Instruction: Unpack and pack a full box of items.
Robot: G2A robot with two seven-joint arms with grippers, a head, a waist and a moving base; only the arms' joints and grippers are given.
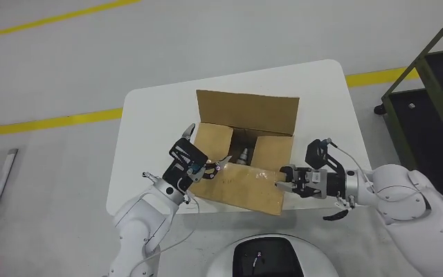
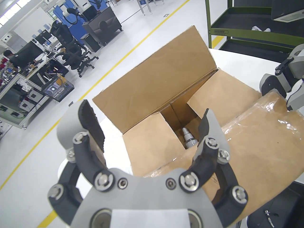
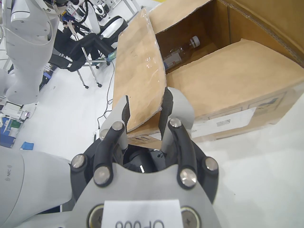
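Cardboard box [image 1: 246, 111] stands in the middle of the white table [image 1: 159, 118]. Its taped near flap [image 1: 239, 185] lies with the long axis across the top view, from centre left to centre right. Left gripper [image 1: 209, 145] hangs over the left end of this flap, fingers wide apart and holding nothing. Right gripper [image 3: 147, 100] is at the right end. Its fingers stand apart with the flap's corner between them, and whether they press it I cannot tell. The right one is much nearer, so I think the flap is to be folded outward by its right end. Count: one box, four flaps, and in the opening one metal part [image 2: 188, 137] and one bottle [image 3: 184, 48].
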